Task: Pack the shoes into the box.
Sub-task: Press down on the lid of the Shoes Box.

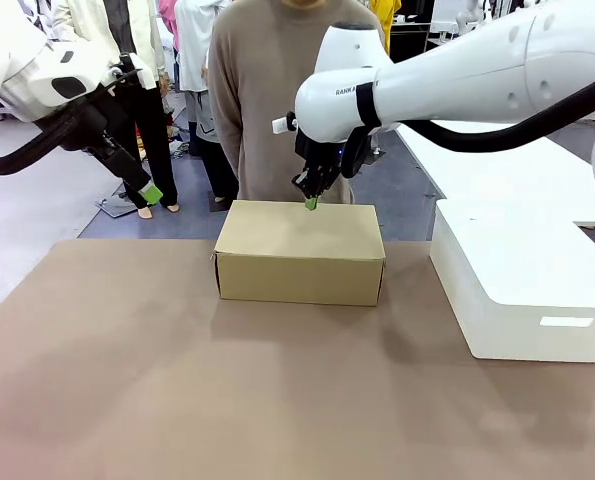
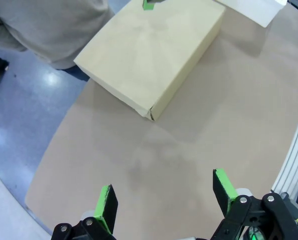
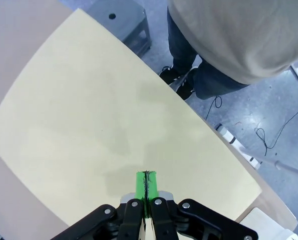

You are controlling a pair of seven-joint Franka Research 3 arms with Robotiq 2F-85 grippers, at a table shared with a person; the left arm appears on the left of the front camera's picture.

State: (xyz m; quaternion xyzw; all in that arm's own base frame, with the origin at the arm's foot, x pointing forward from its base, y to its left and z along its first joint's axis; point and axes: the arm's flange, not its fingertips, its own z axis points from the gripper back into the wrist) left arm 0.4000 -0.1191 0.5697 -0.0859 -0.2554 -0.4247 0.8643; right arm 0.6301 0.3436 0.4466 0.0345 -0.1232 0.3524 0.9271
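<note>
Right claw (image 1: 311,203) pressed together, green pads flush against each other, nothing between them. Tip sits over the far edge of the box (image 1: 299,250) lid, near its middle; contact with the lid can't be told from the front view. In the right wrist view the right claw (image 3: 146,182) points down at the plain lid, shut pads hanging just above the cardboard. Box is closed, lid flat, no shoes on show. Box stands on the surface (image 1: 177,380), towards its far side and about centred. Right arm reaches in from the right, above the box.

Left claw (image 1: 149,193) is up in the air, well left of the box and over the surface's left part, holding nothing. In the left wrist view the left claw (image 2: 164,197) is spread wide, both green pads apart with bare surface between them; the box (image 2: 149,50) lies well ahead of it, at an angle, the right claw's green tip just at its far edge.

White box (image 1: 527,285) sits just right of the cardboard box, a small gap between them, closed. A person (image 1: 277,100) in a grey-brown jumper stands right behind the box, at the far edge of the surface.
</note>
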